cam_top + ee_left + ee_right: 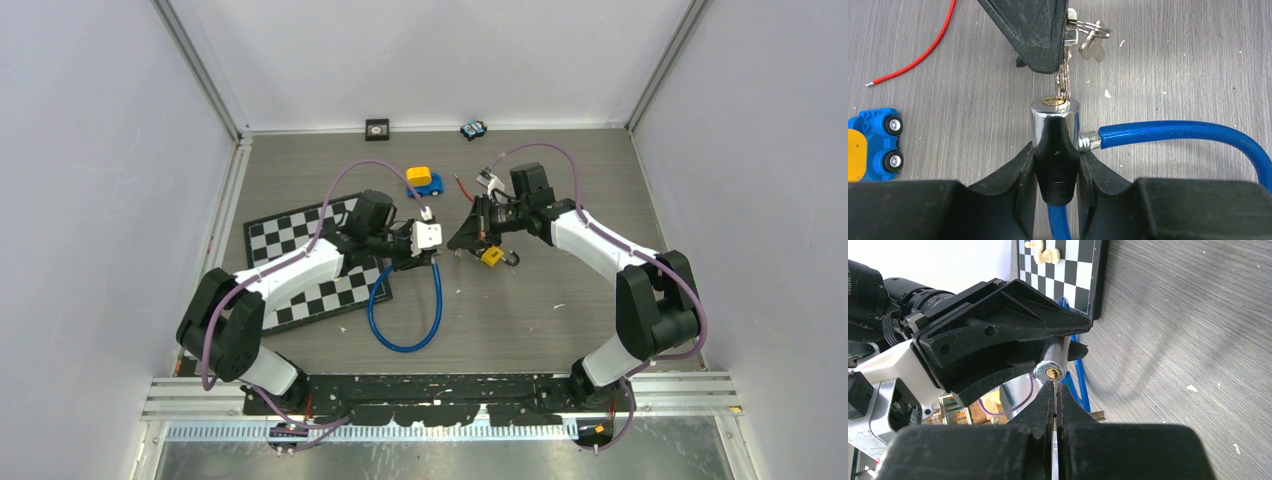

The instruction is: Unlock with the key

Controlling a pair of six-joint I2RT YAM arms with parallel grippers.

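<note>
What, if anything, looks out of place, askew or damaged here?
Nothing damaged or spilled. The key meets the lock cylinder at its keyway. Minor clutter only: white flecks on the table, and a loose red cord near the toy car.

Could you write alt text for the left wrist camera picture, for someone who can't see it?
Two black fingers at the bottom clamp a shiny lock, while another arm's fingers hold a key from above, its tip at the brass keyhole. A blue cable runs right from the lock; a toy car and red cord lie at left.
</note>
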